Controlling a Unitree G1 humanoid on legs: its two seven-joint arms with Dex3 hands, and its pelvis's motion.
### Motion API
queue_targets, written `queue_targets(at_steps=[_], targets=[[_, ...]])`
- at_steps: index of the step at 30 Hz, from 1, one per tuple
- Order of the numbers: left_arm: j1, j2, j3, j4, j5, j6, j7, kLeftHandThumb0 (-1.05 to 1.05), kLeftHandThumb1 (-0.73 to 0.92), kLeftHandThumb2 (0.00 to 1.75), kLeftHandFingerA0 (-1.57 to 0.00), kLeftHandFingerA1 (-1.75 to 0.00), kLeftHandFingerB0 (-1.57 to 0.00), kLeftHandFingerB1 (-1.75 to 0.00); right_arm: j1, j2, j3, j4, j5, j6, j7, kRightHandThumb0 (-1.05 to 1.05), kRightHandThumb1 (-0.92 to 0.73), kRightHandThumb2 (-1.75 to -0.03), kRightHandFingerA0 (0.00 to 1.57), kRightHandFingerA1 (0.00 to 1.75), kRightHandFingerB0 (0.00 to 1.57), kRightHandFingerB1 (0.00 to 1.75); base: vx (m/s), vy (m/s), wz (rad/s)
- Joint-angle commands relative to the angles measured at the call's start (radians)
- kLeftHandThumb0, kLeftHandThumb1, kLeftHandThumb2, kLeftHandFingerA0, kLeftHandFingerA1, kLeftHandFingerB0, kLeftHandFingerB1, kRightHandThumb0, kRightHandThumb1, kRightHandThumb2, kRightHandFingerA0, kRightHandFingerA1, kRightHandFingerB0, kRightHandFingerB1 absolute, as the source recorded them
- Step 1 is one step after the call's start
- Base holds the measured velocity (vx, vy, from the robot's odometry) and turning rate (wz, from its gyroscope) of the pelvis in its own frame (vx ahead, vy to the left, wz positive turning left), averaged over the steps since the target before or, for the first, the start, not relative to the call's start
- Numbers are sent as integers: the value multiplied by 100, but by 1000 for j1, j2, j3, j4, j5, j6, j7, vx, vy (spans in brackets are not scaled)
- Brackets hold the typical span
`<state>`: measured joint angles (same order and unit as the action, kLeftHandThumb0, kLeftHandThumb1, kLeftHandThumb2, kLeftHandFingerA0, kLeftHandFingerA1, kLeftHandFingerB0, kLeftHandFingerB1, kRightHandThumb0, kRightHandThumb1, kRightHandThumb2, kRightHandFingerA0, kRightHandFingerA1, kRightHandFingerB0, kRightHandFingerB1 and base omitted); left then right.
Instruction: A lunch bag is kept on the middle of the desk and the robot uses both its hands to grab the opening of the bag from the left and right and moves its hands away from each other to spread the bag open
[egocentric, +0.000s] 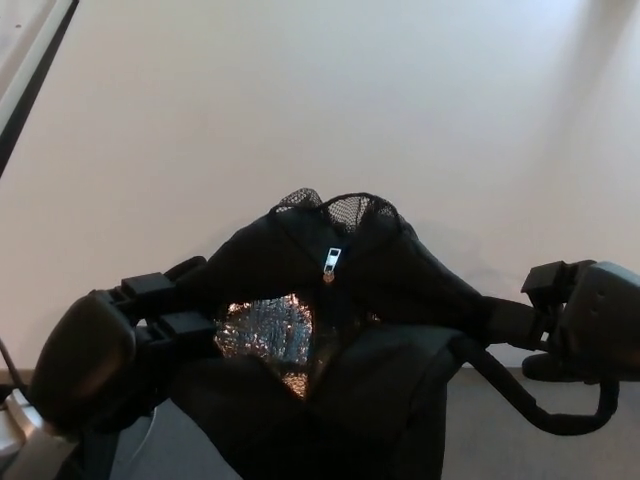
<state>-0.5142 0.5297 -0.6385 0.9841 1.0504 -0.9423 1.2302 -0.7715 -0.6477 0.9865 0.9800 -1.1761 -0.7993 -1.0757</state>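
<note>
Head cam, left to right. My left hand (120, 345) comes in from the lower-left corner, bulky black housing low in frame, fingers (175, 325) pointing right and pinched onto the left edge of the black soft fabric lunch bag (340, 330). Call it grasping the bag rim; the fingertips are buried in the fabric, so I can't see exact contact.

The bag sits at the near edge of the plain white desk (300, 110), centre-bottom of frame, its lower part overhanging or blocking the desk edge; I can't tell which. The opening is partly spread: crinkled silver foil lining (268, 330) shows through a gap just right of my left fingers. A small metal zipper pull (331, 262) hangs at the middle of the top seam, with a patch of black mesh netting (345, 208) bunched above it at the far side.

A black strap (535, 412) loops off the bag's right side, down below my right hand.

My right hand (590, 320) enters from the right edge, level, fingers reaching left into the bag's right edge and clamped there. The grip point is dark, with little detail.
</note>
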Motion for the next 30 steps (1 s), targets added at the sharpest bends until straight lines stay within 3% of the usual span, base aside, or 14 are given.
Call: queue_targets(at_steps=[1,11,12,14,15,16,17,18,19,22,24,27,28,30], targets=[[-44,2,43,-17,-32,67,-12,-17,45,114,-101,-139,-97,-111,6,15,-34,9,6,73,127,-36,-59,-58,90,115,86,69,0,0,0],[-249,-187,41,-110,11,137,-43,-15,44,106,-103,-127,-99,-100,-118,227,-89,57,13,184,212,-34,-50,-55,93,146,81,92,0,0,0],[-273,-206,38,-108,7,139,-60,-14,47,98,-97,-138,-96,-104,-158,239,-57,64,-45,263,232,-50,-61,-59,69,119,52,63,0,0,0],[-303,-223,32,-102,8,148,-73,-16,52,88,-94,-141,-93,-103,-205,244,-25,68,-90,306,263,-48,-66,-60,65,108,46,55,0,0,0],[-335,-232,30,-100,8,161,-101,-20,57,60,-91,-131,-95,-77,-226,263,-74,101,-5,253,334,-45,-69,-60,44,38,41,36,0,0,0],[-354,-234,29,-100,11,175,-115,-18,60,57,-90,-80,-86,-57,-235,280,-115,122,62,237,409,-48,-74,-63,42,37,37,34,0,0,0],[-375,-234,22,-99,28,207,-110,-7,57,69,-58,-44,-49,-37,-239,292,-153,119,108,269,501,-57,-79,-64,20,32,25,30,0,0,0],[-384,-235,19,-98,37,220,-104,-7,57,69,-58,-44,-49,-37,-241,289,-159,109,110,285,518,-57,-79,-64,20,32,25,30,0,0,0],[-414,-239,13,-97,62,273,-98,-1,55,72,-30,-33,-15,-30,-238,313,-206,116,149,307,457,-58,-58,-72,8,28,3,23,0,0,0],[-443,-238,13,-89,61,314,-98,-3,50,85,-15,-42,-1,-22,-250,350,-293,139,214,294,487,-43,-64,-59,5,31,0,30,0,0,0],[-459,-232,14,-73,55,322,-98,-1,49,82,-13,-42,0,-21,-277,367,-310,155,199,371,535,-48,-68,-61,20,33,0,14,0,0,0],[-468,-223,11,-57,57,335,-81,-6,49,74,-11,-41,0,-22,-298,358,-320,142,173,405,545,-64,-59,-77,4,31,0,19,0,0,0],[-471,-218,11,-51,60,357,-76,-3,46,76,-17,-42,-3,-25,-306,353,-330,137,170,425,549,-35,-52,-70,6,38,0,16,0,0,0],[-472,-207,11,-47,55,368,-90,1,43,83,-14,-43,0,-27,-321,344,-322,137,141,437,508,-32,-49,-70,13,43,0,17,0,0,0]])
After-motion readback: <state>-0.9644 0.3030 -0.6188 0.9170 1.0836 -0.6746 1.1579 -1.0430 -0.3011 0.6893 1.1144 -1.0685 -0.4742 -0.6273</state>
